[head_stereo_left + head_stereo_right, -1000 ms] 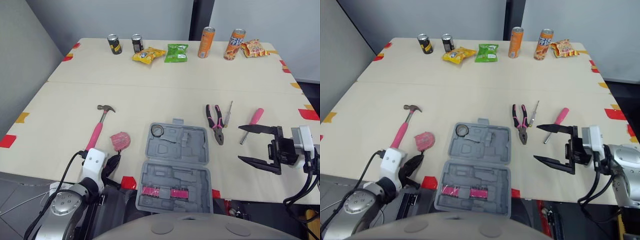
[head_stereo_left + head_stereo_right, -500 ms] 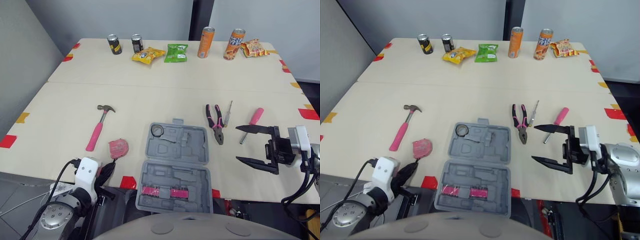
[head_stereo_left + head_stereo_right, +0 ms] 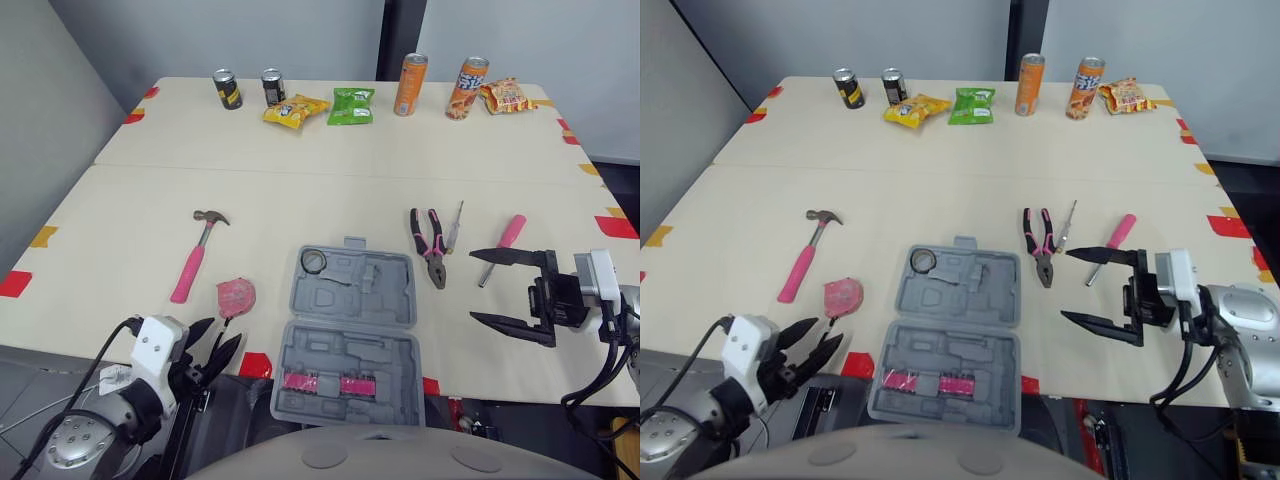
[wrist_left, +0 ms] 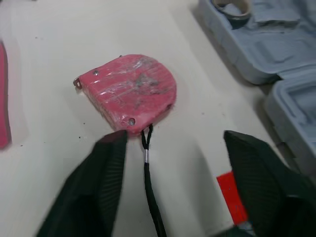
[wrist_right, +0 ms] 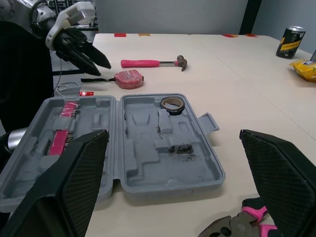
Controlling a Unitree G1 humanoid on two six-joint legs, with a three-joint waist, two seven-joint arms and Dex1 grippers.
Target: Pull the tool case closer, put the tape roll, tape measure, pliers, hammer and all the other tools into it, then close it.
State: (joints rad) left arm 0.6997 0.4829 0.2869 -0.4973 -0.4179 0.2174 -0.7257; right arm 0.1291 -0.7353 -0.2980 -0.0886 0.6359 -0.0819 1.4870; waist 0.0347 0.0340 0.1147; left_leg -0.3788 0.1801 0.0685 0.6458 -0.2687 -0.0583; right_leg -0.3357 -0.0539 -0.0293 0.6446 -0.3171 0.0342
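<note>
Grasping the pink, D-shaped plastic tape measure (image 4: 131, 89) is judged to be the step in hand. The left tool (image 3: 215, 337) is held at the near edge of the pale wooden surface (image 3: 300, 190), its two black fingers spread apart and empty, just short of the tape measure.

It is recommended that the fingers be brought forward to straddle the body itself, not the thin black strap (image 4: 147, 173) trailing from it toward the edge. A squeeze across the flat sides is advised, followed by a clear lift, so that the strap is not dragged over the rim of the grey moulded plastic tool case (image 3: 385, 300).

The tape measure is found lying flat, just left of the open case and near the pink-handled steel hammer (image 3: 195, 258). Its shell appears scuffed and glossy, and a slip under a light pinch is considered possible.

The right tool (image 3: 473, 286) is noted spread wide and empty, near the pink-and-black pliers (image 3: 432, 243). A dark tape roll (image 3: 315, 261) is seen already seated in the case.
</note>
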